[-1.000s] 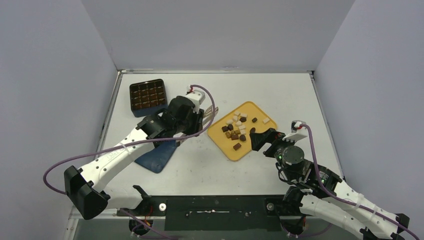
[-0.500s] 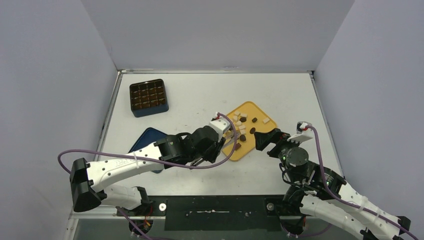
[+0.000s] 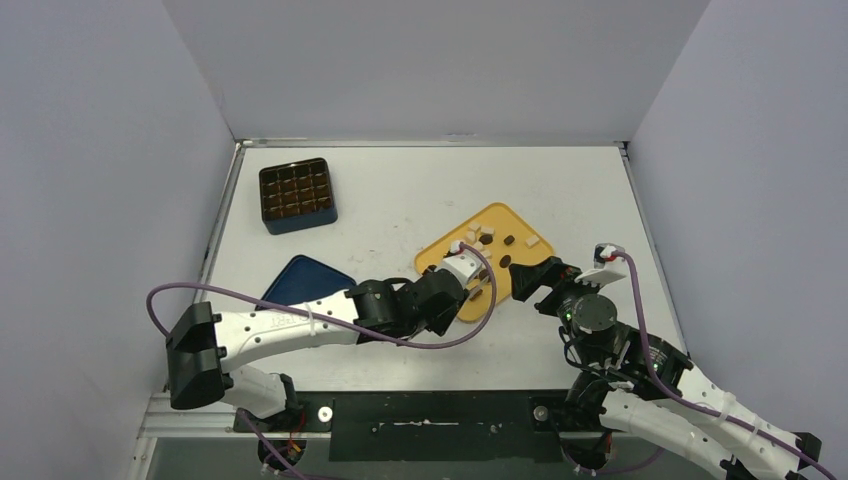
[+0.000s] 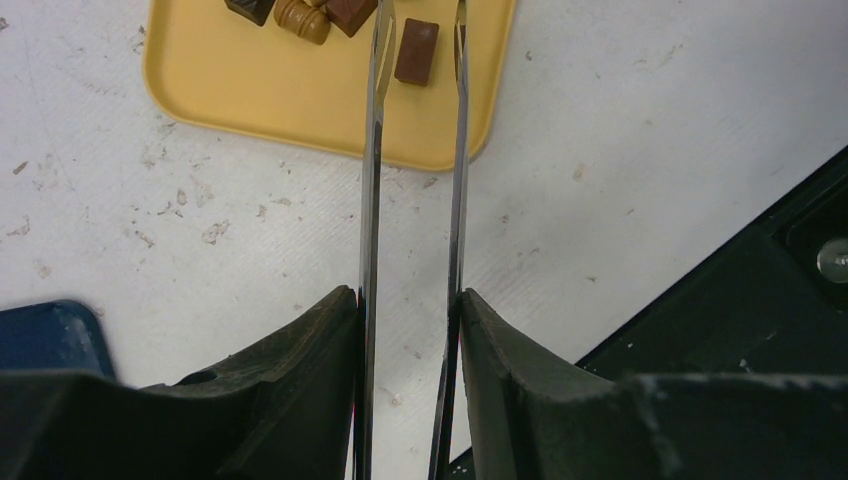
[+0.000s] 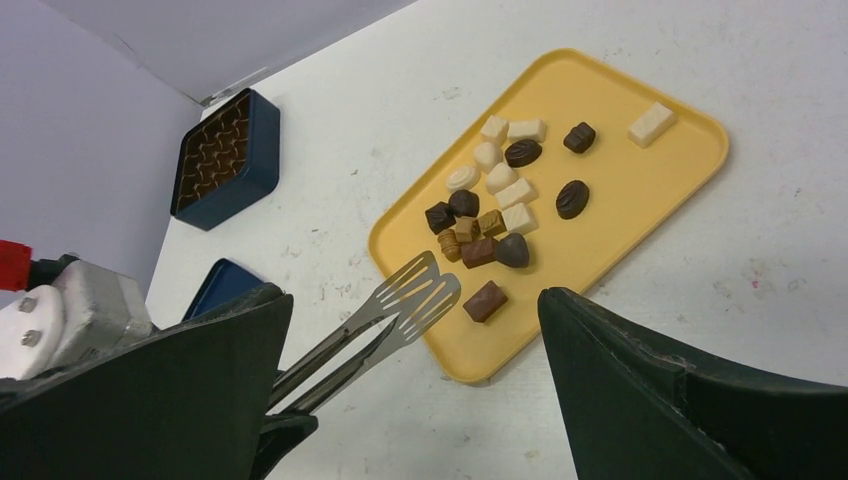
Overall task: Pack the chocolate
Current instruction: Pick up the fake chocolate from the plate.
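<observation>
The chocolate (image 5: 490,200), several small dark, mid-brown and cream pieces, lies on a yellow tray (image 5: 640,190) right of the table's middle (image 3: 497,212). My left gripper (image 4: 410,295) is shut on long metal tongs (image 4: 372,200). Their slotted tips (image 5: 420,290) stand apart over the tray's near-left corner. A lone mid-brown piece (image 4: 416,50) shows between the tong arms in the left wrist view. In the right wrist view that piece (image 5: 485,300) lies just right of the tips, untouched. My right gripper (image 3: 535,278) stands open with nothing in it, at the tray's near edge.
A dark blue box (image 3: 300,222) with a brown grid insert sits at the back left. Its blue lid (image 3: 300,280) lies flat on the table behind my left arm. The black base rail (image 4: 760,270) runs along the near edge.
My left arm has swung from beside the blue lid rightward and nearer, bringing the tongs to the tray's near-left corner. The right gripper has shifted slightly right.
</observation>
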You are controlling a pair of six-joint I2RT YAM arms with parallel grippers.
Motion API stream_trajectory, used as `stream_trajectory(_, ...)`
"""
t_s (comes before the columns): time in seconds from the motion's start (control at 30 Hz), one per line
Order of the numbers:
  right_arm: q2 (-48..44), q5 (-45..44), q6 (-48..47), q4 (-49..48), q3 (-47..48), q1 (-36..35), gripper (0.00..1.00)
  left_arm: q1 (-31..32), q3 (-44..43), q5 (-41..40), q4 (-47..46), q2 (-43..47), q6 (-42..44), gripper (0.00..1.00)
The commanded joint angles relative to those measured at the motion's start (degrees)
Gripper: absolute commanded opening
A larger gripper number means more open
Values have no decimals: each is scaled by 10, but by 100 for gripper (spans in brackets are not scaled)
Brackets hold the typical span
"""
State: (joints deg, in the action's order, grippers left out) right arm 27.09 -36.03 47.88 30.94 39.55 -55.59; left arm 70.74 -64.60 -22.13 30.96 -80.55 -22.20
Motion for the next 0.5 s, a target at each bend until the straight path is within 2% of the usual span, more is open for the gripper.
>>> stream_trajectory(0.0,-13,-13,3,-10,15,-3,100,1,-17,-27,-25,-21,0,37)
stream_trajectory(0.47,-30,-14,4,-3,10,-3,100,1,-4,-8,-51,-60,-4,38)
